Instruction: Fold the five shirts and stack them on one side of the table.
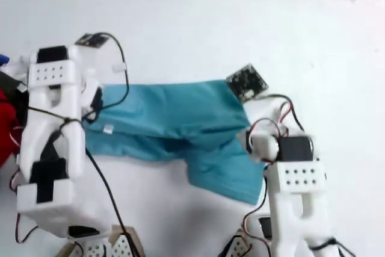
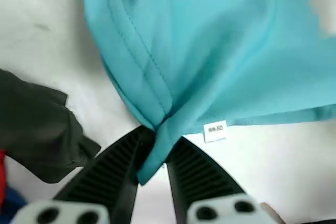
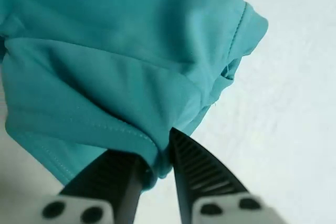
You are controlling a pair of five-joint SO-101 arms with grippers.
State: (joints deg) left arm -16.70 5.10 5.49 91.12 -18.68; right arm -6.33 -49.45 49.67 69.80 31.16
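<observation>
Evidently one shirt is mid-fold: the teal shirt lies rumpled lengthwise on the table, and both arms have it by opposite ends. The left gripper is closed to a narrow gap on a bunched hem corner of the shirt, just beside its white label. The right gripper is likewise nearly closed, pinching a fold at the shirt's other end, near a cuff. I judge the task to be early, since this shirt is not yet a neat packet and I can make out no stack of folded shirts beside it.

As I read it, the next move calls for both arms to carry their pinched ends across the shirt together at an even height. That way the cloth doubles over flat rather than dragging. The thin fabric could slip from either pinch if one arm pulls ahead.

Much is hard to make out. In the high view the arms' bodies cover both ends of the shirt, so I judge the grips from the wrist views. A dark cloth lies just beside the shirt's label end, and a red cloth beyond it is cut off. Whether these are other shirts I cannot tell. How many layers each pinch holds is hidden between the fingers
</observation>
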